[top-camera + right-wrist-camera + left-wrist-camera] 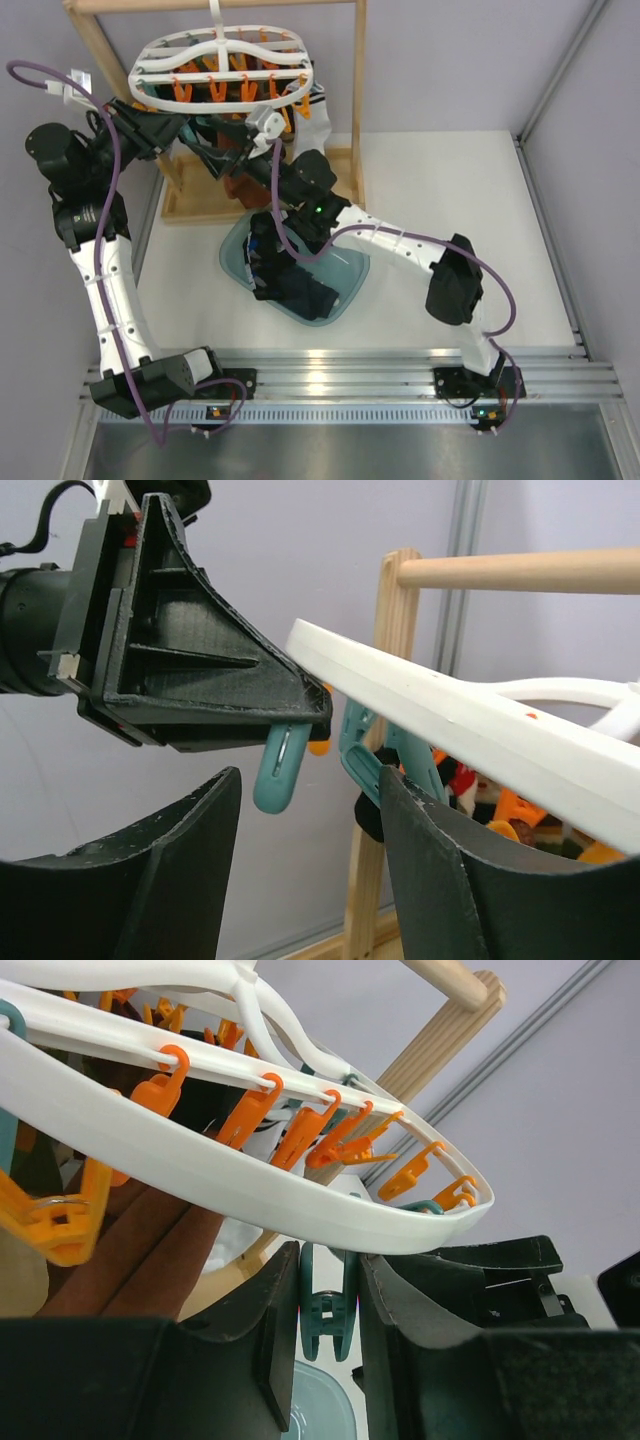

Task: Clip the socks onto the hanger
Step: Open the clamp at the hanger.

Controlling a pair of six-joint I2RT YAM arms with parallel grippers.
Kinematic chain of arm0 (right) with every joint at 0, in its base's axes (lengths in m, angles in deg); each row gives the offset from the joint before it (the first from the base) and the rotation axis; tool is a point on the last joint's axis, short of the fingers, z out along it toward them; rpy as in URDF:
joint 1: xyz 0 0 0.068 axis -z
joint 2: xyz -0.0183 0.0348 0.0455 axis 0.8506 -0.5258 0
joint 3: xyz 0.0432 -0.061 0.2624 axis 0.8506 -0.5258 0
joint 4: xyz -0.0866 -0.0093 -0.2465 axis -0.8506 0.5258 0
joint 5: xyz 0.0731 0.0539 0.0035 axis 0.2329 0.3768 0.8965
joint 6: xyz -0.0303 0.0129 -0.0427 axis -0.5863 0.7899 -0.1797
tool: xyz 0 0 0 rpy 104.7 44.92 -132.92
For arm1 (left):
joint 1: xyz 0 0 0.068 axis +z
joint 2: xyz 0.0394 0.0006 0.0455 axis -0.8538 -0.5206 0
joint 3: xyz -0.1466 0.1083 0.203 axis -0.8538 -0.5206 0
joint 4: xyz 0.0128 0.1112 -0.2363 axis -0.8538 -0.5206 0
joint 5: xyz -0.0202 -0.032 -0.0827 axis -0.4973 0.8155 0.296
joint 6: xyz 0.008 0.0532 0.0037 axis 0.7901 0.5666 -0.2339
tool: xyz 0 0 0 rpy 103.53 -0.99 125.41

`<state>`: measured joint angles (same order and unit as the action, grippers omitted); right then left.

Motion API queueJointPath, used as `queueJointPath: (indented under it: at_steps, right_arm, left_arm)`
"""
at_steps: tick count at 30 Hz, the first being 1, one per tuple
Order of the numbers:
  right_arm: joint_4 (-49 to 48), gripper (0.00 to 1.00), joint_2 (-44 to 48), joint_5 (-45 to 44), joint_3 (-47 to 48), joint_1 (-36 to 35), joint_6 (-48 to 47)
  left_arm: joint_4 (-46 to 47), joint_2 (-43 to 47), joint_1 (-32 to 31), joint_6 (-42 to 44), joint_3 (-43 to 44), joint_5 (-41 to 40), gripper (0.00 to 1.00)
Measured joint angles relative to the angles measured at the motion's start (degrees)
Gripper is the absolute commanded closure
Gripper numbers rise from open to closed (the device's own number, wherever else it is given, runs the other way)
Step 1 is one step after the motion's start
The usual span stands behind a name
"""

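The white lattice hanger (220, 58) hangs by its hook from the wooden rack, with orange and teal clips dangling under it. My left gripper (328, 1295) reaches under the hanger's rim (250, 1185) and is shut on a teal clip (328, 1310), whose lower tips stand slightly apart. In the right wrist view that clip (280, 770) sticks out below the left gripper. My right gripper (310, 820) is open and empty just beside it, its right finger (430, 850) near another teal clip (362, 755). Several dark socks (290, 280) lie in the teal basin (350, 275).
The wooden rack frame (362, 100) and its base (200, 205) surround the hanger. Large brown socks (130, 1250) hang from the hanger next to my left gripper. A white striped sock (316, 100) hangs at the hanger's right side. Both grippers (235, 145) crowd under the hanger.
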<state>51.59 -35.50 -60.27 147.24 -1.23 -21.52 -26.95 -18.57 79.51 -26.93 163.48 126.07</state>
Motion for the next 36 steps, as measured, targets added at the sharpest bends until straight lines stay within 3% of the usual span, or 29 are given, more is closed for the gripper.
queueJointPath:
  at_steps: [5, 10, 20, 28, 36]
  right_arm:
    - [-0.85, 0.37, 3.5, -2.47, -5.18, -0.02, -1.77]
    - [-0.83, 0.41, 5.33, -1.14, -7.67, 0.0, -2.67]
    - [-0.79, 0.71, 8.39, 6.16, -8.66, -1.25, -2.19]
    - [2.05, 0.67, 8.85, 7.28, -9.62, -3.54, -2.58]
    - [4.09, 0.64, 4.61, -0.87, -6.01, -3.72, -4.74]
  left_arm:
    - [0.28, 0.0, -0.17, -0.11, -0.11, 0.46, 1.0]
    - [0.94, 0.07, -0.24, -0.37, -0.15, 0.26, 1.0]
    - [1.55, 0.13, -0.26, -0.85, -0.15, 0.24, 1.0]
    - [2.05, 0.48, -0.26, -1.27, -0.15, 0.26, 1.0]
    - [2.45, 0.76, -0.26, -1.49, -0.26, 0.28, 1.0]
